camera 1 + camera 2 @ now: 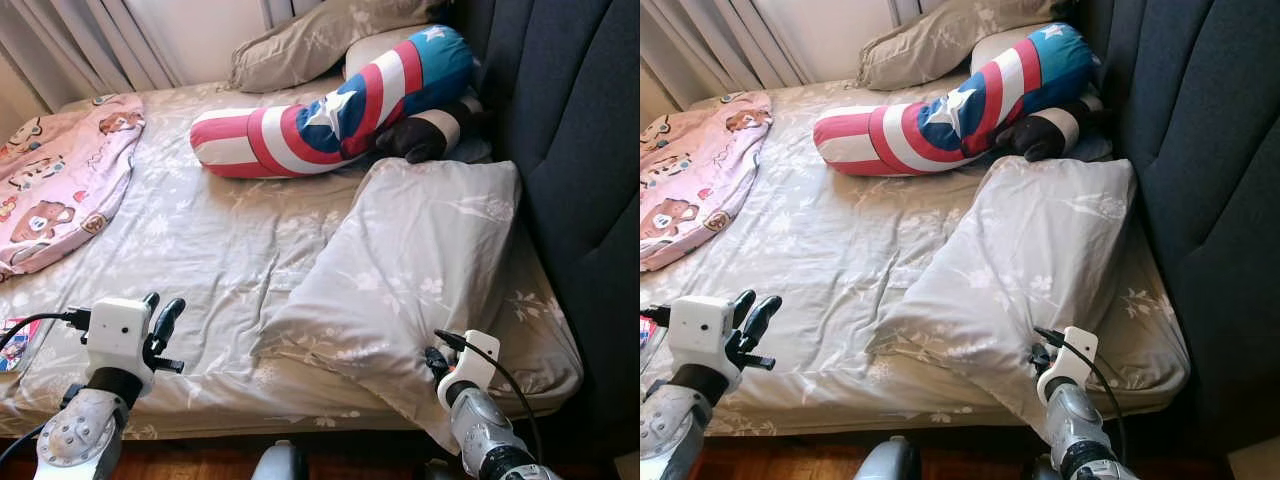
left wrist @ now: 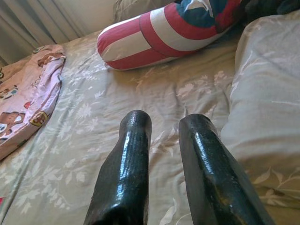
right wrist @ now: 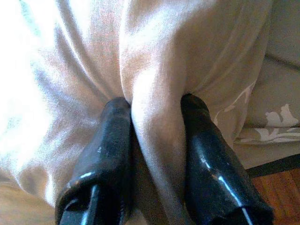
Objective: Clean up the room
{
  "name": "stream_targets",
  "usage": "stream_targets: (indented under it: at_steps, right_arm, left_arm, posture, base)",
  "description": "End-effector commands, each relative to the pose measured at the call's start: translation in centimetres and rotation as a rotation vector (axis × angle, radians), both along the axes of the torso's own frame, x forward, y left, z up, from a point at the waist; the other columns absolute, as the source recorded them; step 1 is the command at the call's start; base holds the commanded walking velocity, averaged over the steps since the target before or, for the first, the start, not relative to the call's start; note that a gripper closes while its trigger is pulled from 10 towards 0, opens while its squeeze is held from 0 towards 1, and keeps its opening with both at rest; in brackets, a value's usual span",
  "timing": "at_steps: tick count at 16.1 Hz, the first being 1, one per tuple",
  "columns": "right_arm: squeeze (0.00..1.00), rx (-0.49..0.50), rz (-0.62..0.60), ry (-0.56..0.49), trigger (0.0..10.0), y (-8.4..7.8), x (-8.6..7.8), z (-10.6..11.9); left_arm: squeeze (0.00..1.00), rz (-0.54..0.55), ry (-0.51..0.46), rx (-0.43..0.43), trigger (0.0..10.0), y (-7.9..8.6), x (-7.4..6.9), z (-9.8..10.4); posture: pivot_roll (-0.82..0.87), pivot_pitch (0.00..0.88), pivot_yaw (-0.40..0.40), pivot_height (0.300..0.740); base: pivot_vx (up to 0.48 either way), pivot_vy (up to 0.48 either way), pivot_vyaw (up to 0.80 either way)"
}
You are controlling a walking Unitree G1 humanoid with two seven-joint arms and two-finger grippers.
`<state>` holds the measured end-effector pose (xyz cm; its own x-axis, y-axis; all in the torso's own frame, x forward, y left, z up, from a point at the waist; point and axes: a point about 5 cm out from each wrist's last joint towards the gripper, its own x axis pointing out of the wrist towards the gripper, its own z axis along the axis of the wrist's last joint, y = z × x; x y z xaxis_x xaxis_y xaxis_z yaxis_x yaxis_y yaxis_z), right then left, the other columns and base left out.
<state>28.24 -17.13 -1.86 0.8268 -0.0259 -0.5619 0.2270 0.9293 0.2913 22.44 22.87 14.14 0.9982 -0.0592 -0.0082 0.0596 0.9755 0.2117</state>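
Right end effector (image 3: 154,140), lower right of frame, is clamped on a fold of the pillow (image 1: 420,260), whose long axis runs up-frame from it. Left end effector (image 2: 164,140), lower left, hovers parted and empty over the bed (image 1: 200,240).

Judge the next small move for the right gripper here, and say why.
Probably lift and draw the pillow toward the headboard. The right gripper is shut on a fold of the pillow's near corner, and the pillow lies askew on the bed. The left gripper hovers open, holding nothing.
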Motion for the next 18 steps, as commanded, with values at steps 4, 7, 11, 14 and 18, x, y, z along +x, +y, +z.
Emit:
stream_targets:
  at_steps: [4,7,11,14,18]
  right_arm:
    - [0.0,-0.002,0.049,0.078,0.0,1.1,-0.6,-0.8]
    - [0.0,-0.035,0.036,0.06,0.0,-0.1,0.1,-0.1]
    - [0.0,-0.099,-0.076,0.063,0.0,-3.7,0.0,0.3]
    - [0.0,-0.272,-0.166,0.062,0.0,-8.9,-0.4,1.7]
    - [0.0,-0.476,-0.343,0.036,0.0,-15.1,-1.4,4.3]
  left_arm:
    - [0.0,0.03,0.01,-0.008,10.0,0.3,0.8,-0.9]
    - [0.0,0.034,0.002,-0.019,10.0,0.1,1.3,-1.1]
    - [0.0,0.067,-0.006,-0.061,10.0,-0.1,2.5,-2.4]
    - [0.0,0.071,-0.024,-0.087,10.0,-0.5,3.9,-2.6]
    - [0.0,0.083,-0.024,-0.091,10.0,-0.2,4.6,-3.4]
  posture:
    - [0.26,0.041,0.12,0.658]
    - [0.24,0.02,0.105,0.658]
    - [0.16,0.0,0.073,0.658]
    - [0.1,0.0,0.066,0.658]
    - [0.06,0.0,0.072,0.658]
  base:
    - [0.0,0.0,0.0]
    - [0.0,0.0,0.0]
    - [0.0,0.0,0.0]
    - [0.0,0.0,0.0]
    - [0.0,0.0,0.0]
